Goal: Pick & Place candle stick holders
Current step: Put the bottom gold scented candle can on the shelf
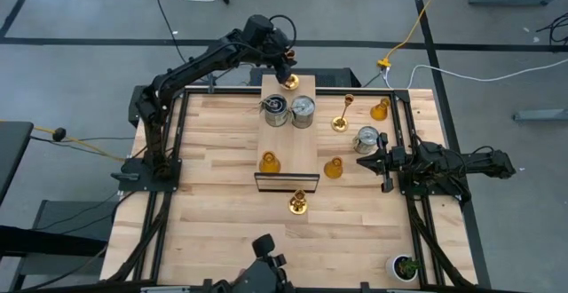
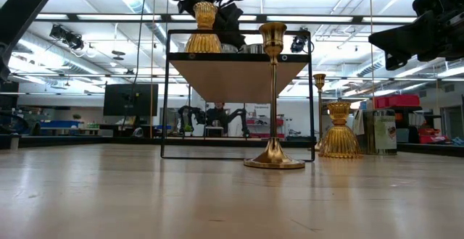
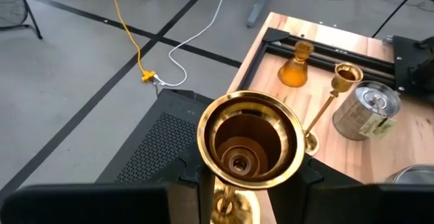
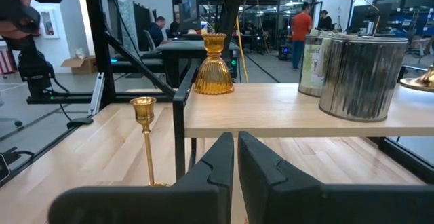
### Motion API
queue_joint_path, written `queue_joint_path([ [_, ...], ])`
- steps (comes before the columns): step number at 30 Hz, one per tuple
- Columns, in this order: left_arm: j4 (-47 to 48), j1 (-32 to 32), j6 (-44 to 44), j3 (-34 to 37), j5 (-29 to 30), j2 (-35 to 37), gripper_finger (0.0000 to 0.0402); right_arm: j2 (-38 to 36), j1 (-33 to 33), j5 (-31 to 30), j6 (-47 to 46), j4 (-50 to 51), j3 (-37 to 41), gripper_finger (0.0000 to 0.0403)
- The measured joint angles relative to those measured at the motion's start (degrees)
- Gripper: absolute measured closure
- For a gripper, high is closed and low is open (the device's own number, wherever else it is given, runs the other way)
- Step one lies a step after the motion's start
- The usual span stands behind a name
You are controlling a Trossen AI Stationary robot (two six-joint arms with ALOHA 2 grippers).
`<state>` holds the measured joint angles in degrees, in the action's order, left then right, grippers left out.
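1. Raised shelf [image 1: 288, 142] stands at the table's [image 1: 222, 231] centre.
2. On the shelf: two cans [image 1: 303, 111] side by side near its far end, one squat holder [image 1: 269, 162] at its near left.
3. One candlestick [image 1: 297, 204] stands on the table just in front of the shelf.
4. Right of the shelf: a second candlestick [image 1: 342, 115], a third can [image 1: 366, 139], two squat holders [image 1: 334, 168].
5. Potted plant [image 1: 406, 267] sits at the table's near right corner.

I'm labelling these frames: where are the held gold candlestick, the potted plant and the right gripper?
Gold candlestick [image 3: 249, 139]: left wrist view, cup rim.
Potted plant [image 1: 406, 266]: high view, leaves.
Right gripper [image 1: 361, 162]: high view, shut fingertips.
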<state>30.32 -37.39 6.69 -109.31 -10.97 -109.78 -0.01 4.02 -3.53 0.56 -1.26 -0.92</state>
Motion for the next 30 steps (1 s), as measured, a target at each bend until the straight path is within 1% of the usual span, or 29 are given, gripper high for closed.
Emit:
queue_joint_path([
  [4, -0.1, -0.6, 0.0, 0.0, 0.0, 0.0, 0.0287, 0.0, 0.0, 0.0, 0.0, 0.0, 0.0, 0.0376],
  [11, -0.1, -1.1, 0.0, 0.0, 0.0, 0.0, 0.0295, 0.0, 0.0, 0.0, 0.0, 0.0, 0.0, 0.0376],
  [16, -0.1, -1.1, -0.1, 0.0, -1.2, -0.4, 0.0286, 0.0, 0.0, 0.0, 0.0, 0.0, 0.0, 0.0376],
  [23, 0.1, -1.1, -1.5, 0.0, -1.6, -1.8, 0.0295, 0.0, 0.0, -0.1, 0.0, 0.0, 0.0, 0.0376],
  [30, -0.9, -1.3, -1.5, 0.0, -0.7, -1.7, 0.028, 0.0, 0.0, -0.1, 0.0, 0.0, 0.0, 0.0376],
])
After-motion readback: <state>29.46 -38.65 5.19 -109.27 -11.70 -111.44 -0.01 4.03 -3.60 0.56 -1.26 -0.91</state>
